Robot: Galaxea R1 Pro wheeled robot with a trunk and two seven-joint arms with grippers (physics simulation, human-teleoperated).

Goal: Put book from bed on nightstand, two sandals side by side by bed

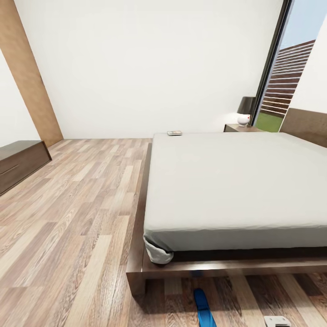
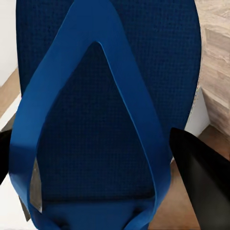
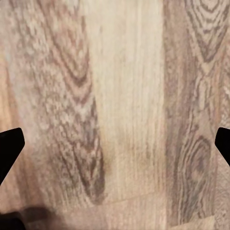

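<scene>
Blue sandal (image 2: 110, 96) in left claw (image 2: 103, 158)

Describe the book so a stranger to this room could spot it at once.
Find the large bed with the light grey mattress. Go to its far left corner, opposite the nightstand carrying a lamp. The book is the small flat thing there, the only thing on the mattress.

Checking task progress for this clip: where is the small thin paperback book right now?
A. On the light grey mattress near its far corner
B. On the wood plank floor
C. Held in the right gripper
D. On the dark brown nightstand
A: the small thin paperback book lies on the light grey mattress at its far corner, short of the dark brown nightstand.
</scene>
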